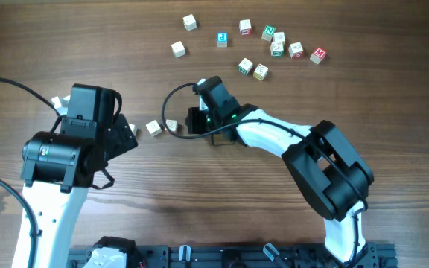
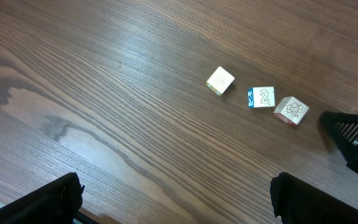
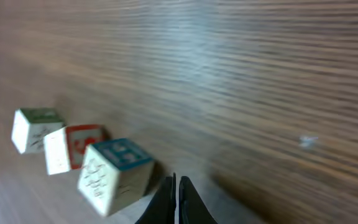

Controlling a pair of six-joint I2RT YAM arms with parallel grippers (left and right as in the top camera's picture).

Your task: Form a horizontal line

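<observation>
Overhead first: the horizontal line [image 1: 171, 125] lies on the surface [image 1: 88, 45] between the two arms. Two cubes show, and a third is partly hidden by the left claw at its end. I count eleven loose cubes [image 1: 276, 49] up top, several close together.

Left wrist now: three cubes in the row, but the first cube [image 2: 220, 81] stands off from the "2" cube [image 2: 263, 97], so there's a gap to close. The left claw [image 2: 174, 186] hangs spread wide, empty, clear of the work.

Right wrist: the right claw is pinched closed on nothing, tips low beside the nearest cube [image 3: 114, 174]. That's a pusher's posture, I'd judge, for nudging the row straight.
</observation>
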